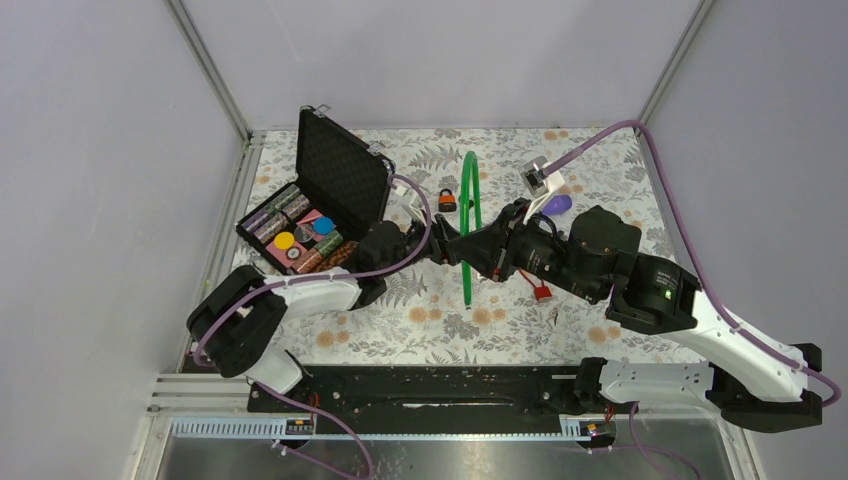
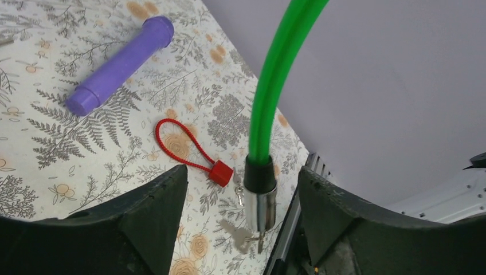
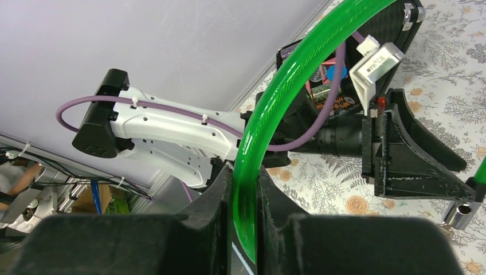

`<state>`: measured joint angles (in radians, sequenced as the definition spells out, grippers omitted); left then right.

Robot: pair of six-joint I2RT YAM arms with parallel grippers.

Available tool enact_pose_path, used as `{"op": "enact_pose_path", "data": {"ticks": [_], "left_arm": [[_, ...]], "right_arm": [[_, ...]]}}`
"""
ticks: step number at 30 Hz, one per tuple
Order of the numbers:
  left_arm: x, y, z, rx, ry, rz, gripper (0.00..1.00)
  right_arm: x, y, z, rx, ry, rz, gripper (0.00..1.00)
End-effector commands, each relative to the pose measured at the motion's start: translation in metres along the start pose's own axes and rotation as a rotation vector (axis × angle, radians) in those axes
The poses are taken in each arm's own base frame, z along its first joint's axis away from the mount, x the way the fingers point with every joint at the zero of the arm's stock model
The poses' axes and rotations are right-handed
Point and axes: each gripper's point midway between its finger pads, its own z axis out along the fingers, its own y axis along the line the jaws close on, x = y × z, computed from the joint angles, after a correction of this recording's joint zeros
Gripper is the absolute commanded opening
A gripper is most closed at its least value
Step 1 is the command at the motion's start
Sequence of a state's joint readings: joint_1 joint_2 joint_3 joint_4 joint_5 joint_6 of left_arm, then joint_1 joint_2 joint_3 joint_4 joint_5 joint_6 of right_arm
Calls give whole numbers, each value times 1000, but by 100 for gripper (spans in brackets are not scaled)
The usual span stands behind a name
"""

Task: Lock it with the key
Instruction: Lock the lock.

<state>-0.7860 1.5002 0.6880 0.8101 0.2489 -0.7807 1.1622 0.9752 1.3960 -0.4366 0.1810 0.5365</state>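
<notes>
Since my left gripper (image 2: 242, 175) stands with its jaws apart, the metal end (image 2: 262, 206) of the green cable lock (image 2: 269, 86) hanging between them and touching neither, I judge the step in hand to be taking hold of that end. Further right, my right gripper (image 3: 245, 189) is clamped on the cable's loop and holds it raised above the middle of the table. A thin piece juts below the metal end. It may be a key, but I cannot tell. The next move calls for squeezing in squarely on the end without knocking it aside.

Counted from the left:
- one open case (image 1: 340, 170)
- one small padlock (image 1: 447, 200)
- one cable lock
- one red loop tag (image 2: 220, 173), with one small key (image 2: 239, 193) just beside it
- one purple cylinder (image 2: 117, 66)
</notes>
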Motion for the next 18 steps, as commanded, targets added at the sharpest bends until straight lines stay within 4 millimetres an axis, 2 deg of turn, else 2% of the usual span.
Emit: {"op": "enact_pose_path", "data": {"ticks": [1, 11, 13, 17, 18], "left_arm": [[-19, -18, 15, 64, -62, 2, 68], [-25, -23, 24, 89, -75, 12, 79], [-26, -22, 26, 84, -73, 4, 75], [-25, -24, 30, 92, -61, -27, 56], [-26, -26, 31, 97, -58, -30, 49]], "right_arm": [[-36, 21, -13, -72, -106, 17, 0], [-34, 19, -15, -72, -104, 25, 0], [-34, 20, -16, -75, -103, 27, 0], [-32, 21, -16, -83, -93, 25, 0], [-31, 21, -16, -83, -89, 24, 0]]}}
